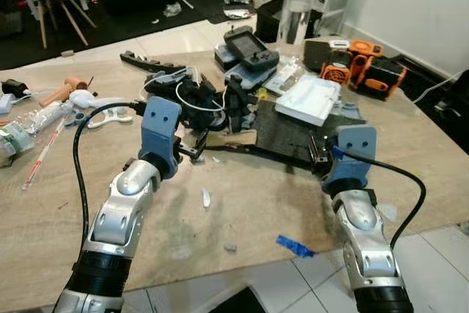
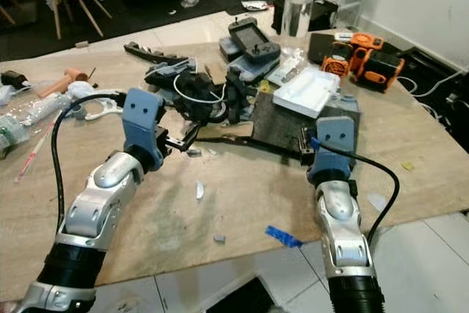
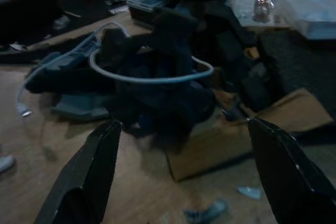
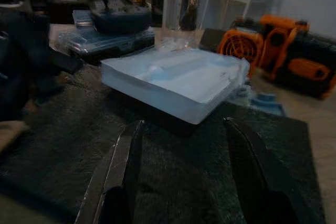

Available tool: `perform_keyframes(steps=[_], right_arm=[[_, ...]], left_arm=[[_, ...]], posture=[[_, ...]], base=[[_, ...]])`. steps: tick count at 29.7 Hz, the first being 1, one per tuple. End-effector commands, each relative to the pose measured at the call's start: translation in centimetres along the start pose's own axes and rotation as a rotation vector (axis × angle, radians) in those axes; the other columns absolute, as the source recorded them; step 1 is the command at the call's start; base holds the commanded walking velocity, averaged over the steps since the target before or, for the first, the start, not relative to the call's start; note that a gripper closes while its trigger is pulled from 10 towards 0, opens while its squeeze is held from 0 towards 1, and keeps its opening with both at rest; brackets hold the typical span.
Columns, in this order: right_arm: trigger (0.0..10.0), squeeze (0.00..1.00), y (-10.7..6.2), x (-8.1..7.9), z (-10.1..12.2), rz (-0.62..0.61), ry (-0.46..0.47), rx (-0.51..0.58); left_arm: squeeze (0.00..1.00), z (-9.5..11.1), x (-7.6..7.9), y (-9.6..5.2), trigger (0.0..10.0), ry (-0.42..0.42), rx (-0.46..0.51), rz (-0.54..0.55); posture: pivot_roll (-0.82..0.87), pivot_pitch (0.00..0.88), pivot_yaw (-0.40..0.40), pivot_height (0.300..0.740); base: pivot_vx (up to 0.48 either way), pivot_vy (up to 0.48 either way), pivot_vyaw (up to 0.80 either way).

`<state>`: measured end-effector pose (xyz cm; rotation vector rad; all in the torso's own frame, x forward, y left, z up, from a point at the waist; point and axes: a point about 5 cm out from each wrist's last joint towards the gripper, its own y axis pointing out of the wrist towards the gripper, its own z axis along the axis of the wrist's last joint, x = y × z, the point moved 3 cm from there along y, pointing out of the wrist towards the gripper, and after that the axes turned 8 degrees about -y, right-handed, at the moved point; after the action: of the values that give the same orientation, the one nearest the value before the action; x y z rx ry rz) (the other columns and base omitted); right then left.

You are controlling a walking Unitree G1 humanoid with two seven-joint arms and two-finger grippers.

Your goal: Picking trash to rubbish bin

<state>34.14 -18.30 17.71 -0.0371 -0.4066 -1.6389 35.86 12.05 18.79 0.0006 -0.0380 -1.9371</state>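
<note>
Two grippers, left (image 3: pixel 181 182) and right (image 4: pixel 184 182), are held fingers apart over table (image 1: pixel 256 210); approach step judged; scrap (image 1: pixel 206 197) must be selected.

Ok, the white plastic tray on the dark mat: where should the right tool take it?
Grip the white plastic tray by its near corner edge, coming in low from the robot's side. It lies flat on the dark mat with a raised rim, and the right tool is open and already faces it.
</note>
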Motion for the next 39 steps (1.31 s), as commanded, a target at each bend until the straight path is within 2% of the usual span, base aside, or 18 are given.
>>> perform_keyframes(steps=[1, 9, 16, 17, 18, 19, 20, 23, 26, 29, 30, 32, 33, 35, 36, 37, 38, 39], right_arm=[[10.0, 0.00, -0.2, 0.1, -0.1, -0.002, 0.001, -0.009], [10.0, 0.00, -0.4, -0.2, -0.2, -0.004, 0.025, -0.016], [10.0, 0.00, -0.6, 0.5, -0.8, -0.037, 0.005, -0.053], [10.0, 0.84, -0.7, 0.6, -1.0, -0.036, 0.011, -0.058], [10.0, 1.00, -0.8, 0.7, -1.1, -0.022, 0.027, -0.058], [10.0, 1.00, -0.9, 0.5, -1.4, 0.020, -0.030, -0.074], [10.0, 1.00, -0.9, 0.5, -1.4, 0.020, -0.030, -0.074], [10.0, 1.00, -1.2, 0.1, -2.6, 0.130, -0.230, -0.141], [10.0, 1.00, -1.3, 0.4, -3.2, 0.146, -0.265, -0.171], [10.0, 1.00, -1.1, 0.3, -3.4, 0.238, -0.370, -0.145], [10.0, 1.00, -1.1, 0.3, -3.4, 0.238, -0.370, -0.145], [10.0, 1.00, -1.0, -0.2, -3.6, 0.316, -0.453, -0.124], [10.0, 1.00, -1.0, -0.2, -3.6, 0.316, -0.453, -0.124], [10.0, 1.00, -0.9, -0.5, -4.0, 0.376, -0.545, -0.113], [10.0, 1.00, -0.9, -0.5, -4.0, 0.376, -0.545, -0.113], [10.0, 0.96, -0.8, -0.6, -4.1, 0.406, -0.574, -0.115], [10.0, 0.64, -0.8, -0.7, -4.4, 0.431, -0.612, -0.119], [10.0, 0.64, -0.8, -0.7, -4.4, 0.431, -0.612, -0.119]], left_arm=[[0.00, -0.6, 0.1, 0.0, 10.0, 0.003, -0.024, -0.002], [0.00, -0.5, 0.3, -0.1, 10.0, 0.006, -0.023, -0.026], [0.00, -0.3, 0.5, -0.1, 10.0, 0.009, -0.014, -0.058], [0.00, -0.1, 0.7, -0.1, 10.0, 0.009, -0.010, -0.072], [0.00, -0.1, 0.8, -0.1, 10.0, 0.011, -0.007, -0.085], [0.00, 0.0, 1.0, -0.2, 10.0, 0.010, -0.006, -0.098], [0.00, 0.0, 1.0, -0.2, 10.0, 0.010, -0.006, -0.098], [0.00, 0.1, 1.3, -0.1, 10.0, 0.007, -0.005, -0.114], [0.00, 0.1, 1.3, -0.2, 10.0, 0.005, -0.005, -0.114], [0.00, 0.0, 1.7, -0.2, 10.0, -0.013, -0.010, -0.147], [0.00, 0.0, 1.7, -0.2, 10.0, -0.013, -0.010, -0.147], [0.00, 0.2, 2.7, -0.5, 10.0, -0.045, -0.001, -0.226], [0.00, 0.2, 2.7, -0.5, 10.0, -0.045, -0.001, -0.226], [0.00, 0.7, 4.0, -0.8, 10.0, -0.047, 0.013, -0.321], [0.00, 0.7, 4.0, -0.8, 10.0, -0.047, 0.013, -0.321], [0.00, 0.9, 4.4, -0.9, 10.0, -0.046, 0.020, -0.353], [0.00, 1.0, 4.8, -1.0, 10.0, -0.045, 0.023, -0.375], [0.00, 1.0, 4.8, -1.0, 10.0, -0.045, 0.023, -0.375]], posture=[[-0.02, 0.137, 0.060, 0.740], [-0.02, 0.140, 0.066, 0.740], [-0.02, 0.143, 0.067, 0.740], [-0.02, 0.143, 0.067, 0.740], [-0.02, 0.143, 0.067, 0.740], [-0.02, 0.143, 0.067, 0.740], [-0.02, 0.143, 0.067, 0.740], [-0.03, 0.151, 0.073, 0.740], [-0.03, 0.153, 0.077, 0.740], [-0.03, 0.156, 0.078, 0.740], [-0.03, 0.156, 0.078, 0.740], [-0.03, 0.156, 0.078, 0.740], [-0.03, 0.156, 0.078, 0.740], [-0.03, 0.158, 0.085, 0.740], [-0.03, 0.158, 0.085, 0.740], [-0.03, 0.158, 0.085, 0.740], [-0.03, 0.157, 0.086, 0.740], [-0.03, 0.157, 0.086, 0.740]], base=[[0.000, 0.000, 0.00], [0.000, 0.000, 0.00], [0.000, 0.000, 0.00], [0.000, 0.000, 0.00], [0.000, 0.000, 0.00], [0.000, 0.000, 0.00], [0.000, 0.000, 0.00], [0.000, 0.000, 0.00], [0.000, 0.000, 0.00], [0.000, 0.000, 0.00], [0.000, 0.000, 0.00], [0.000, 0.000, 0.00], [0.000, 0.000, 0.00], [0.000, 0.000, 0.00], [0.000, 0.000, 0.00], [0.000, 0.000, 0.00], [0.000, 0.000, 0.00], [0.000, 0.000, 0.00]])
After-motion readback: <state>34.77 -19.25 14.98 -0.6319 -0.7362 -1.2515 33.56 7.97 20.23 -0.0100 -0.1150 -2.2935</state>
